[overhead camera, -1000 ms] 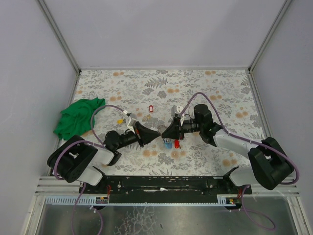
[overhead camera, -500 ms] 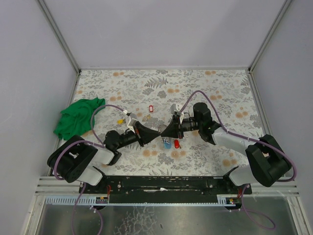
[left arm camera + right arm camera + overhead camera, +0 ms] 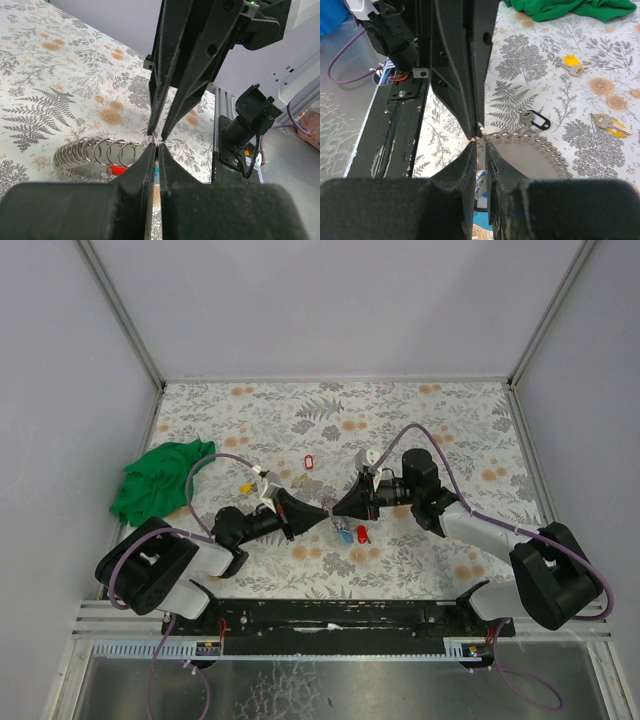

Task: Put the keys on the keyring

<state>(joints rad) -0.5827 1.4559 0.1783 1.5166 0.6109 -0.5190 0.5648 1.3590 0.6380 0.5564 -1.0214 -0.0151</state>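
Observation:
The silver keyring [image 3: 100, 152], a coil of wire loops, hangs between the two grippers above the table. My left gripper [image 3: 156, 147] is shut on its end wire [image 3: 156, 139]. My right gripper [image 3: 481, 145] meets it tip to tip, its jaws a narrow gap apart around that same end. The coil [image 3: 540, 147] trails off toward the far side of the table. A blue-tagged key [image 3: 344, 535] and a red-tagged key [image 3: 361, 533] sit just below the grippers [image 3: 331, 514]. The blue tag [image 3: 481, 181] shows through the right jaws' gap. Another red-tagged key [image 3: 308, 461] lies farther back.
A green cloth [image 3: 160, 480] is bunched at the table's left edge. A yellow-tagged key [image 3: 247, 485] lies near the left arm. A black-tagged key [image 3: 535, 120] and yellow keys [image 3: 572, 64] [image 3: 610, 125] lie on the patterned table beyond the coil.
The right arm swung slightly toward the left gripper and back again. The left arm and the keys beneath have stayed in place.

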